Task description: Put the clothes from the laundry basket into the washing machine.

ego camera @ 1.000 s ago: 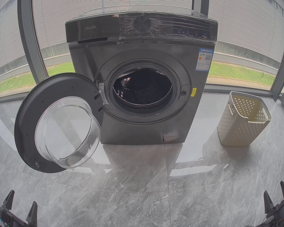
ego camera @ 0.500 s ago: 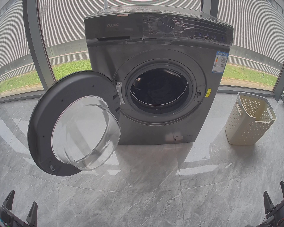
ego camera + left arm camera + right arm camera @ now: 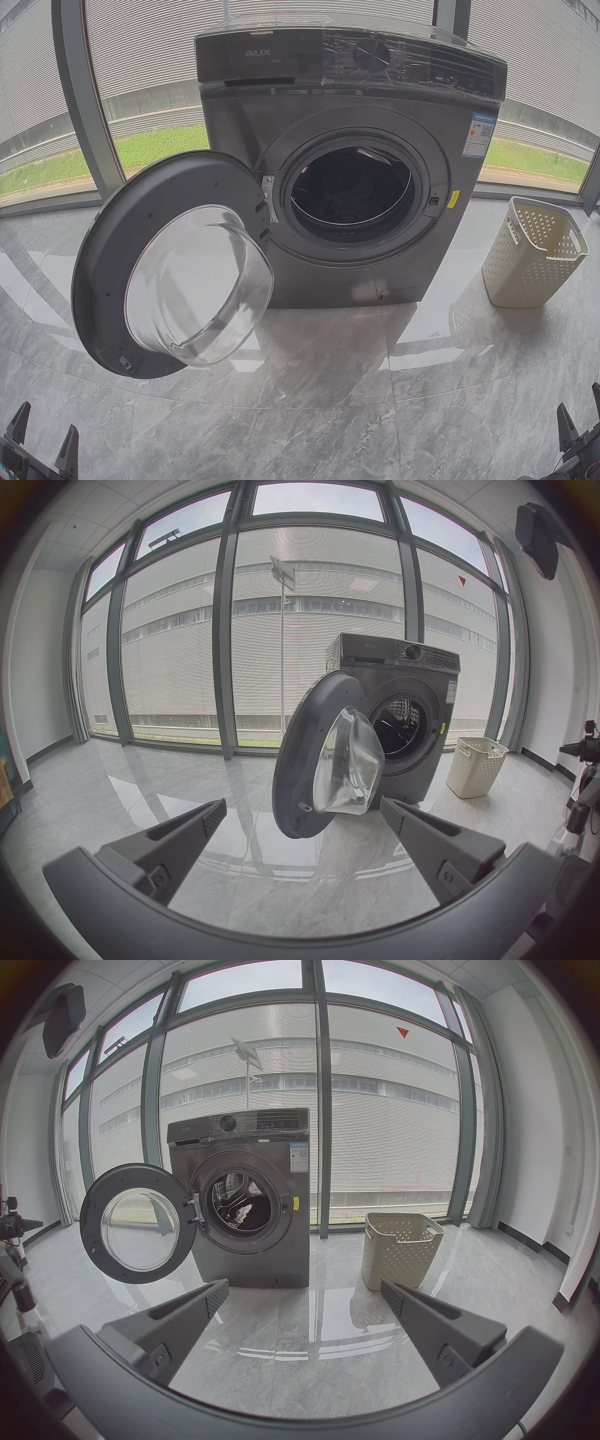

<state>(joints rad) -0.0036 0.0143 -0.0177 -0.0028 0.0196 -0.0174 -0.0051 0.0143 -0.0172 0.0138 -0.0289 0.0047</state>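
Note:
A grey front-loading washing machine [image 3: 350,187] stands ahead with its round door [image 3: 169,269] swung wide open to the left. Dark clothes [image 3: 240,1213] lie inside the drum [image 3: 351,194]. To the machine's right a cream perforated laundry basket [image 3: 533,253] stands on the floor; what it holds cannot be made out. My left gripper [image 3: 303,811] is open and holds nothing, low at the near left [image 3: 44,431]. My right gripper [image 3: 304,1291] is open and holds nothing too, low at the near right [image 3: 578,415]. Both are well short of the machine and the basket.
Glossy grey marble floor [image 3: 312,406] lies between me and the machine. Tall windows with dark frames [image 3: 75,106] run behind it. The open door juts out over the floor on the left. In each wrist view my other arm is off to one side.
The camera has moved: the machine, door and basket all sit further right in the head view than before. Both grippers keep the same place and stay open.

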